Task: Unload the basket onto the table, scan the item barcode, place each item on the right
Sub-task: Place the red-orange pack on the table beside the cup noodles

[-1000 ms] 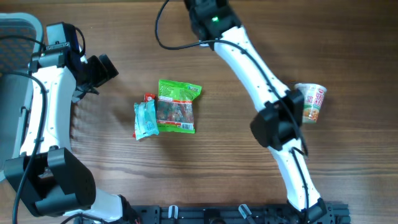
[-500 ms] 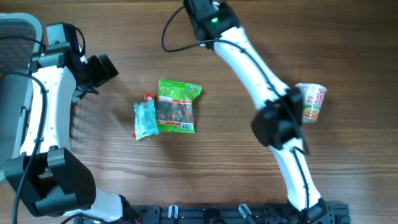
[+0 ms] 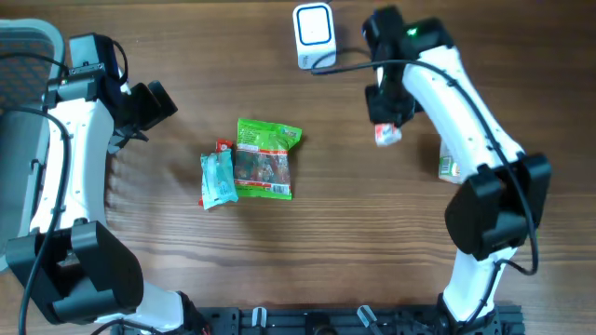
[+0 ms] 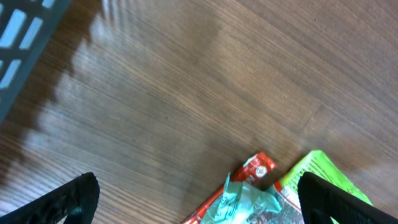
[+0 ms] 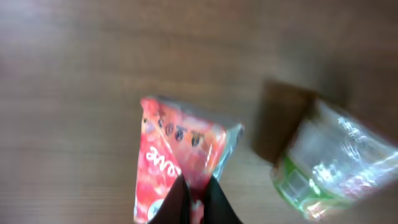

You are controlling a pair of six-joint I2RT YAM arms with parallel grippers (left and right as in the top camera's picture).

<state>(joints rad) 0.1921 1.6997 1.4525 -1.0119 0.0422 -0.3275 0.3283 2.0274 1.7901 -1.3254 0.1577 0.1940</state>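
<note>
Red packet (image 5: 180,155) — thin, light, crinkly film, soft and probably slippery. Pinched at one edge by the right gripper (image 5: 196,202), fingers closed tight on it, over the table (image 3: 549,56) toward the far edge, right of centre. Best gripped by a sealed edge, keeping the printed face flat and uncovered. White scanner (image 3: 314,34) nearby at the far edge. Cup (image 3: 450,166) close by, partly hidden under the right arm. Left gripper (image 3: 160,102) spread wide, holding nothing — near the left edge.
</note>
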